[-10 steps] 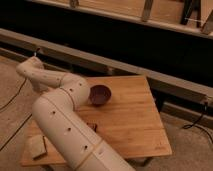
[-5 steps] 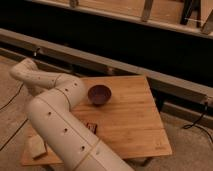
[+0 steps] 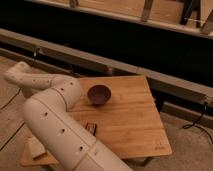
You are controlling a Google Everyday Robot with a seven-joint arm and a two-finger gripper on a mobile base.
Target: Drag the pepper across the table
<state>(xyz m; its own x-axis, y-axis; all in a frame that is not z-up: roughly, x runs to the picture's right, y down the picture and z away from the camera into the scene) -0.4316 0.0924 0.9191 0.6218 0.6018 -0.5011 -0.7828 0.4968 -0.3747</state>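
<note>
While hidden behind arm [image 3: 50,115]: end effector, pepper.

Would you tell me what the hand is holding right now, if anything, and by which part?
It cannot be told: the shut hand is hidden behind the arm at the left side of the table, and no pepper shows.

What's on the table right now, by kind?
Dark bowl: 1
Red-and-black block: 1
Tan flat item: 1
Pepper: 0 in view
Total: 3 on the table
The pincer is out of view, behind the left end of the arm, shut.
</note>
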